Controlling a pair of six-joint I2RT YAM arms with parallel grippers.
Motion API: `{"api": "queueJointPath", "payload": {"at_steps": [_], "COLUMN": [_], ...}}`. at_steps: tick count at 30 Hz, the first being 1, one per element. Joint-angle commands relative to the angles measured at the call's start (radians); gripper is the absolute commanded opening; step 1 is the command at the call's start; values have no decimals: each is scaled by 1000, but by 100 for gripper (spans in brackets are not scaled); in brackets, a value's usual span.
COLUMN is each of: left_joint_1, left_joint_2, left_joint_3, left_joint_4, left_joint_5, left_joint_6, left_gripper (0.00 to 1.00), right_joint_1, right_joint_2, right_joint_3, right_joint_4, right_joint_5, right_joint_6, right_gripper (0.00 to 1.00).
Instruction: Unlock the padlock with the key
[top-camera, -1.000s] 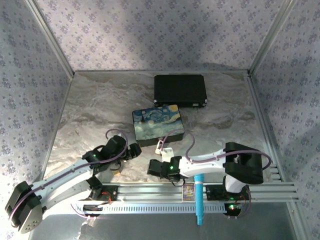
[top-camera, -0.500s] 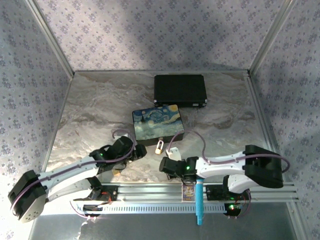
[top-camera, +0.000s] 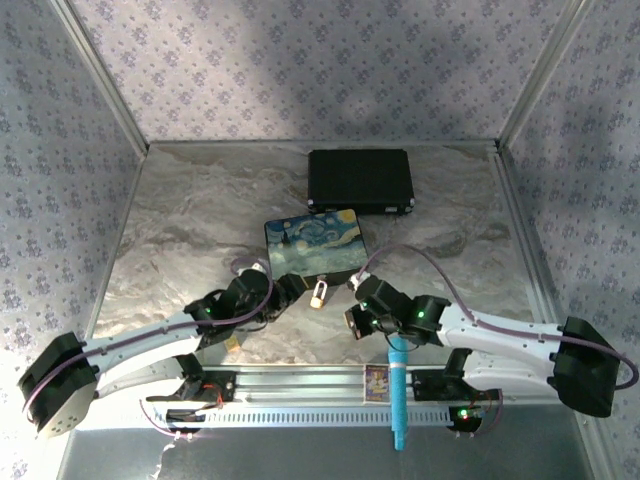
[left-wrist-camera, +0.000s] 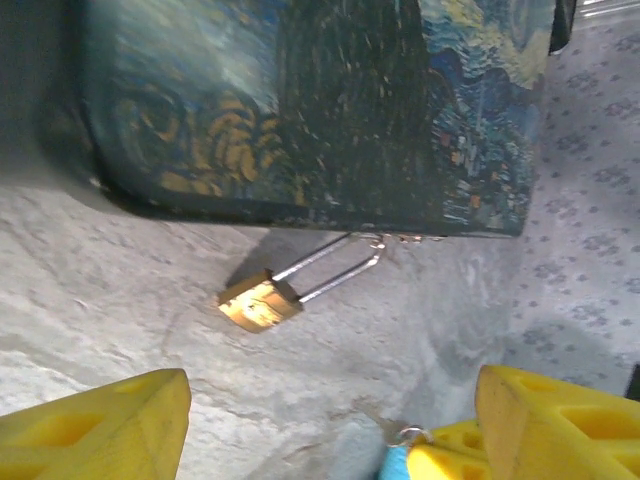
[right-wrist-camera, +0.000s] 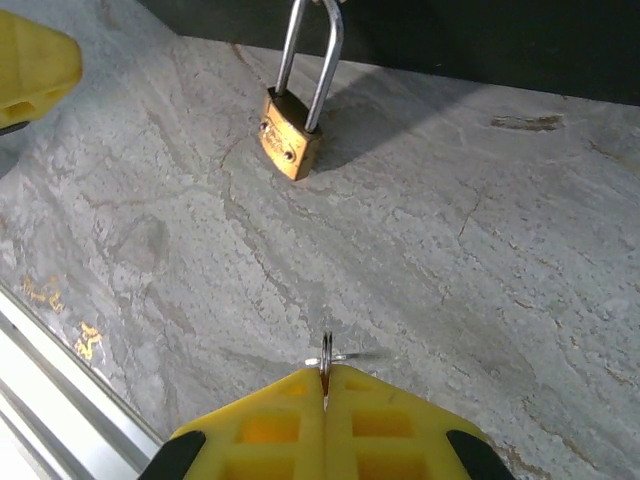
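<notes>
The small brass padlock (left-wrist-camera: 258, 303) lies on the marbled table, its thin silvery shackle hooked through the clasp of the painted box (left-wrist-camera: 300, 110). It also shows in the top view (top-camera: 319, 295) and the right wrist view (right-wrist-camera: 290, 140). My left gripper (left-wrist-camera: 332, 400) is open just short of the padlock, with nothing between its yellow fingers (left-wrist-camera: 100, 425). My right gripper (right-wrist-camera: 326, 385) is shut on the key (right-wrist-camera: 327, 352); only its ring and a sliver of metal stick out. It is a short way in front of the padlock, to the right of the left gripper (top-camera: 292, 292).
A black case (top-camera: 360, 180) sits behind the painted box (top-camera: 315, 250). An aluminium rail (top-camera: 400, 385) with a blue pen-like object (top-camera: 398, 400) runs along the near edge. Patterned walls close in three sides. Both arms crowd the strip in front of the box.
My right arm has swung out and carried its shut gripper up towards the padlock. My left gripper has moved right, closer to the padlock, with its jaws a little narrower.
</notes>
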Motion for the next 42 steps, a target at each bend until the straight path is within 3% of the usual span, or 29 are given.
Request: {"api": "queueJointPath", "payload": {"at_steps": [1,5,8,20,24,29,32,37,42], "left_joint_1": [-11,-74,-104,-106,-107,-107,-106,-107,-106], "left_joint_2": [38,68,71,-3,-78,-165,-182,-183,-195], "left_joint_3": [12,-64,-69,-97,-126,-122,-130,-134,-137], "left_joint_4": [91,305,337,298,269,175,168,147,117], "left_joint_5": [59,-9,-55,-77,-141,-170,-170,-161,-169], "left_joint_6": [-151,-396,-495,-544,-536,-511,-511,-505,-498], "left_gripper": [77,86,87,83,72,42,39,18,12], "right_joint_1": [-10,7,30,75,81,93,93,93,87], "right_joint_2": [12,64,108,233,231,228,227,232,222], "right_joint_3": [76,137,184,287,283,265,249,249,234], "right_joint_4": [-32,41,97,175,198,230,256,265,266], "right_joint_5": [-73,-83,-78,-73,-88,-73,-72,-74,-74], "right_joint_6": [-88,-69,-62,-63,-33,-7,5,7,14], "right_gripper": [0,0,0,0,0,0,0,0,0]}}
